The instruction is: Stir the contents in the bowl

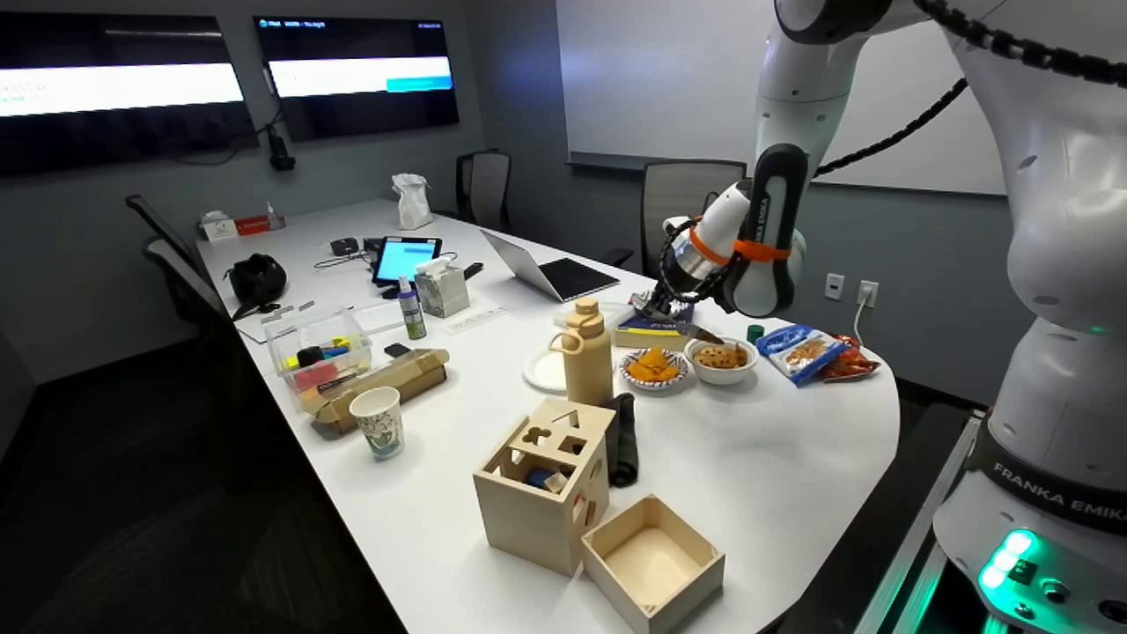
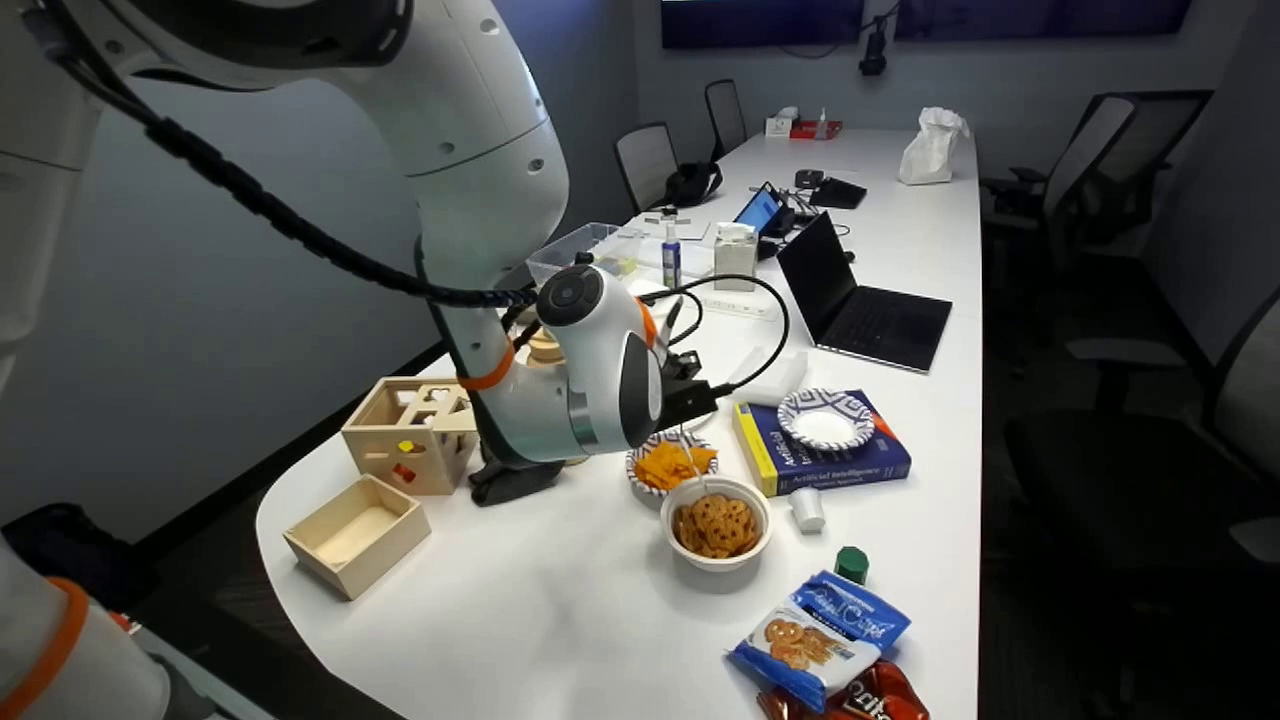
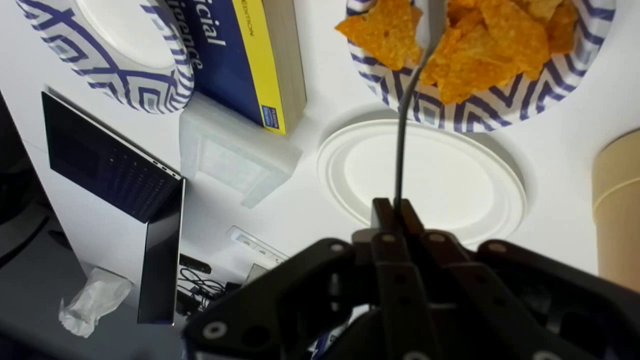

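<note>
Orange chips [image 3: 500,50] lie heaped in the patterned bowl [image 3: 475,120], upper right of my wrist view; I have the gripper [image 3: 396,206] clenched on a silvery utensil [image 3: 403,125] that reaches up to the frame's top edge.
</note>
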